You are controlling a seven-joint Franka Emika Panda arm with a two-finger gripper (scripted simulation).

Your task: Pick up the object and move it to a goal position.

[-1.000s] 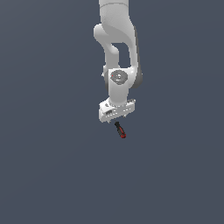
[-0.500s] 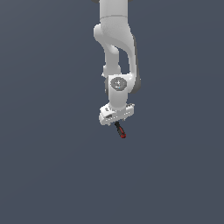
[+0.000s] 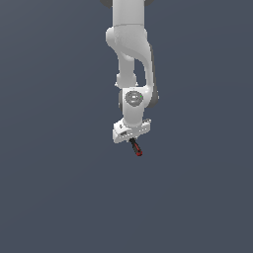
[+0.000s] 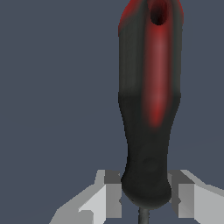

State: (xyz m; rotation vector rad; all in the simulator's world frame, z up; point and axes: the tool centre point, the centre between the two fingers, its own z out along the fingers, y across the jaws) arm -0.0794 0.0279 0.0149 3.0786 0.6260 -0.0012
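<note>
A plain, dark grey-blue surface (image 3: 59, 197) fills the whole scene, flat and even in tone; no edge, seam or marking shows on it; whether it is floor or tabletop cannot be told.

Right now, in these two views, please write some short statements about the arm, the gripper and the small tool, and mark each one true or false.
1. The gripper holds the tool between its fingers. True.
2. The tool lies flat on a table. False: it hangs from the gripper, and no table is visible.
3. The tool's handle is red and black. True.
4. The gripper's body is black. False: it is white, like the arm.
5. In the exterior view the tool sticks out above the gripper. False: it points down, slightly toward that view's right.
</note>
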